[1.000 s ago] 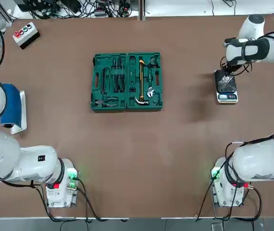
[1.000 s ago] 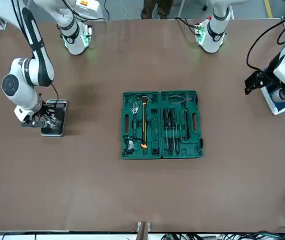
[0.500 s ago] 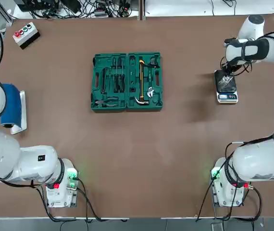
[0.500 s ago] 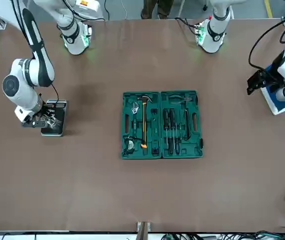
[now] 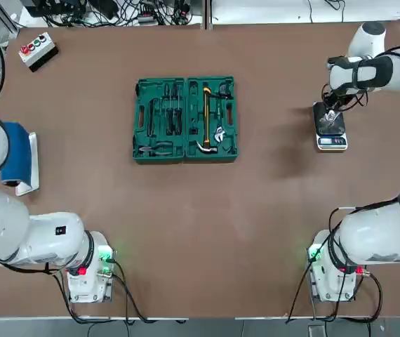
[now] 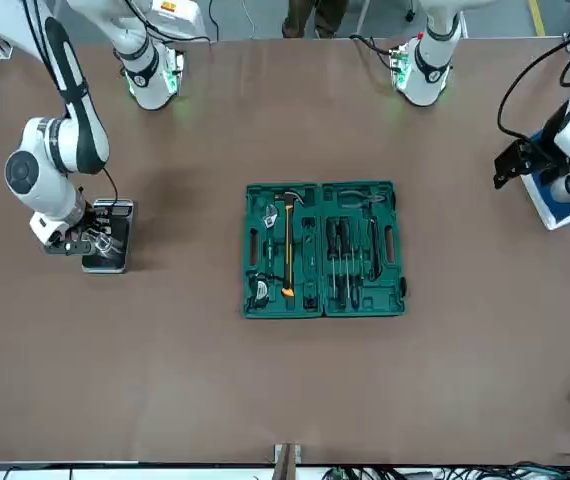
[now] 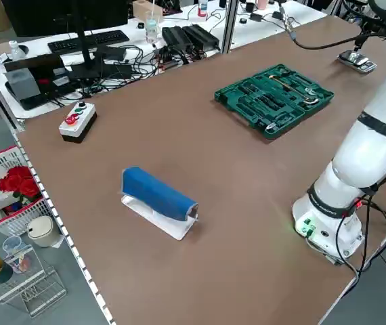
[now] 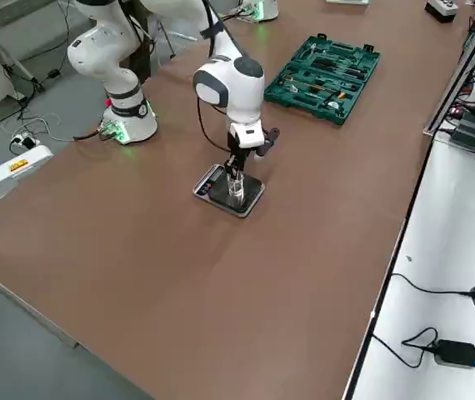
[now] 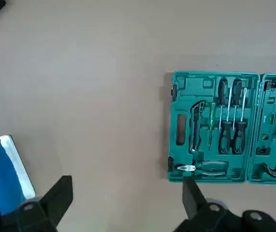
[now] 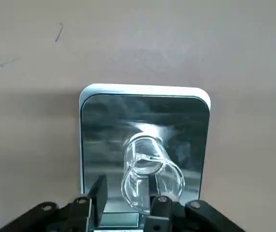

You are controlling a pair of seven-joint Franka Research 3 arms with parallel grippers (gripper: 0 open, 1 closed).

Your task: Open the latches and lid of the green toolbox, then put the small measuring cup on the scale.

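Note:
The green toolbox (image 5: 184, 119) lies open flat at the table's middle. Its lid (image 5: 160, 121) with pliers and screwdrivers is folded out towards the left arm's side, and a dark latch (image 9: 172, 90) shows on its outer edge. The scale (image 10: 104, 125) sits at the far right of the table (image 5: 331, 142). On its platform stands the small measuring cup (image 10: 150, 169), upright. My right gripper (image 10: 126, 186) hangs straight over it, fingers partly spread either side of the cup's wall, one finger (image 10: 99, 187) clear of the glass. My left gripper (image 9: 128, 193) hovers open and empty at the table's left side.
A blue roll on a white stand (image 5: 19, 158) sits at the left edge under the left arm. A grey box with coloured buttons (image 5: 37, 48) is at the far left corner. Cables and equipment lie beyond the far edge.
The right gripper's fingers have spread apart either side of the wall of the cup, which stays standing on the scale. The left arm shifted slightly and then held still.

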